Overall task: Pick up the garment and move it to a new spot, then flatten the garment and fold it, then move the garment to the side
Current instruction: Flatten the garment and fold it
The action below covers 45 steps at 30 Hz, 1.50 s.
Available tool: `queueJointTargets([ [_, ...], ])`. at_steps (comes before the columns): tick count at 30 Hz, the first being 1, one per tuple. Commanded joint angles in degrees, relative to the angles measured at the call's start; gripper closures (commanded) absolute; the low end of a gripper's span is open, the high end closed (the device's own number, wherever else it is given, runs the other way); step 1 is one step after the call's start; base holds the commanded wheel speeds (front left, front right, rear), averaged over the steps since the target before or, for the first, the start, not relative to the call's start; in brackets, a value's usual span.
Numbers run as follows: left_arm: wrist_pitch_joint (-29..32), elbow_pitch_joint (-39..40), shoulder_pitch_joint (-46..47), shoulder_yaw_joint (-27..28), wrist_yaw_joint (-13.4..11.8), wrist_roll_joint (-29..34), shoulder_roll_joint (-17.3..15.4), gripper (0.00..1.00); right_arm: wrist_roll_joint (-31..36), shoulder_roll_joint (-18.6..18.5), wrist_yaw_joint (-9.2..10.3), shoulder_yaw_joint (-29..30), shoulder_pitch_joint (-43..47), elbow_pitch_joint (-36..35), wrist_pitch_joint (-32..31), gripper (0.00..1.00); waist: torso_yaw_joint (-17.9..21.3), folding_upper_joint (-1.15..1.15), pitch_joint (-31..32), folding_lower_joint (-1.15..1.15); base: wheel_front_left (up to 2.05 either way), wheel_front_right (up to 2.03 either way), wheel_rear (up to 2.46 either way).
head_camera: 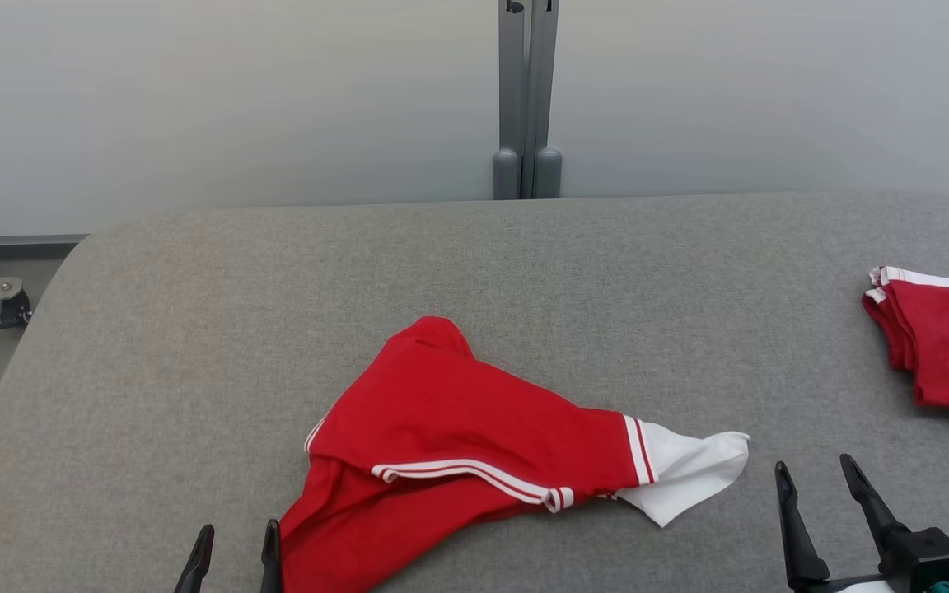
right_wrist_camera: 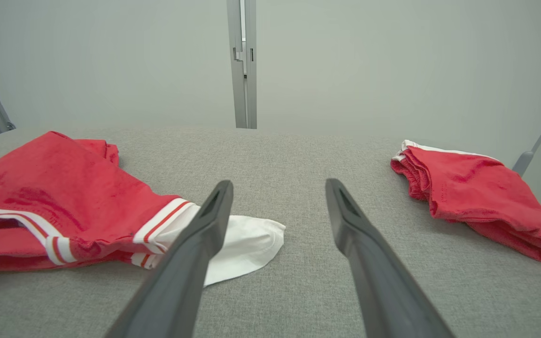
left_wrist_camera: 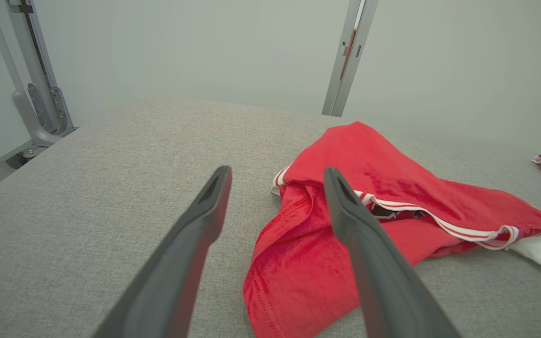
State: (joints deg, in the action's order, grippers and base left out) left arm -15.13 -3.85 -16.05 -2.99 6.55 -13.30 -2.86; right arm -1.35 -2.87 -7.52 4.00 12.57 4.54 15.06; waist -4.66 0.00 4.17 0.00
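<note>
- On the grey fabric table top [head_camera: 524,263], near the front middle: one crumpled red cloth garment with white stripes and a white end [head_camera: 458,420], lying loose.
- At the right edge, well apart: one folded red-and-white garment [head_camera: 948,346].
- At lower left: one left gripper [head_camera: 240,531], two dark fingers spread, empty, just beside the crumpled garment's hem.
- At lower right: one right gripper [head_camera: 814,465], two dark fingers spread, empty, near the white end.
</note>
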Motion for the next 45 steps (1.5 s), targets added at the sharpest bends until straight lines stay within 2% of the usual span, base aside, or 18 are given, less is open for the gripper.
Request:
queueJointTargets([
  [1,0.01,-0.11,-0.56,0.2,0.15,0.52,-0.1,0.0,-0.19,-0.06,0.07,-0.32,-0.53,-0.22,0.13,0.0,-0.07,0.0,-0.1,0.0,0.0,0.0,0.0],
  [8,0.01,-2.16,1.08,-1.04,0.48,2.22,-0.1,0.0,-0.54,-0.06,0.07,-1.15,-1.18,-0.68,0.13,0.0,0.05,0.0,-0.91,0.0,0.0,0.0,0.0],
  [14,0.0,-10.26,4.53,-2.47,0.76,4.87,-0.15,0.0,-0.48,-0.06,0.07,-1.93,-1.96,-0.59,0.13,0.0,0.78,0.0,-1.9,0.0,0.0,0.0,0.0],
  [22,0.01,-18.0,8.38,-0.06,0.87,5.51,-0.37,0.0,-0.87,-0.05,0.07,-2.66,-2.36,-0.16,0.14,0.0,2.46,0.0,-2.71,0.0,0.0,0.0,0.0],
  [23,0.0,-18.32,8.6,0.09,0.87,5.47,-0.38,0.08,-0.96,-0.06,0.07,-2.55,-2.32,-0.11,0.14,0.0,2.63,0.0,-2.81,0.0,0.0,0.0,0.0],
  [24,0.0,-18.53,8.79,0.18,0.9,5.43,-0.38,0.22,-1.0,-0.06,0.07,-2.42,-2.3,-0.05,0.14,0.0,2.74,0.0,-2.88,0.0,0.0,0.0,0.0],
  [25,0.0,-18.75,9.02,0.28,0.92,5.34,-0.37,0.25,-1.02,-0.06,0.07,-2.27,-2.29,0.0,0.14,0.0,2.87,0.0,-2.96,0.0,0.0,0.0,0.0],
  [26,0.01,-19.03,9.12,0.4,0.94,5.18,-0.37,0.35,-1.04,-0.06,0.07,-2.18,-2.29,-0.01,0.14,0.0,2.95,0.0,-3.01,0.0,0.0,0.0,0.0],
  [27,0.01,-19.42,9.28,0.5,0.97,4.98,-0.36,0.48,-1.04,-0.06,0.07,-2.1,-2.28,-0.02,0.14,0.0,3.05,0.0,-3.07,0.0,0.0,0.0,0.0],
  [28,0.01,-19.67,9.49,0.58,0.98,4.92,-0.41,0.53,-1.01,-0.06,0.07,-2.1,-2.26,-0.04,0.14,0.0,3.12,0.0,-3.15,0.0,0.0,0.0,0.0],
  [37,0.0,-22.88,11.31,1.27,1.02,4.69,-0.79,0.58,-0.82,-0.06,0.07,-1.79,-2.69,0.24,0.14,0.0,3.4,0.0,-3.68,0.0,0.0,0.0,0.0],
  [39,0.01,-23.56,11.54,1.17,1.03,4.49,-0.9,0.73,-0.83,-0.06,0.07,-1.75,-2.75,0.33,0.14,0.0,3.47,0.0,-3.7,0.0,0.0,0.0,0.0],
  [41,0.0,-24.03,11.87,1.1,1.04,4.36,-1.07,0.79,-0.8,-0.06,0.07,-1.77,-2.89,0.4,0.14,0.0,3.55,0.0,-3.74,0.0,0.0,0.0,0.0],
  [42,0.0,-24.23,12.06,1.05,1.04,4.29,-1.13,0.96,-0.78,-0.05,0.07,-1.77,-2.97,0.42,0.14,0.0,3.6,0.0,-3.77,0.0,0.0,0.0,0.0],
  [43,0.01,-24.46,12.31,0.97,1.04,4.17,-1.17,1.0,-0.72,-0.05,0.07,-1.77,-3.03,0.46,0.14,0.0,3.64,0.0,-3.79,0.0,0.0,0.0,0.0],
  [45,0.0,-24.65,12.68,0.57,1.04,3.64,-1.27,1.0,-0.71,-0.06,0.07,-1.82,-3.14,0.46,0.14,0.0,3.76,0.0,-3.82,0.0,0.0,0.0,0.0],
])
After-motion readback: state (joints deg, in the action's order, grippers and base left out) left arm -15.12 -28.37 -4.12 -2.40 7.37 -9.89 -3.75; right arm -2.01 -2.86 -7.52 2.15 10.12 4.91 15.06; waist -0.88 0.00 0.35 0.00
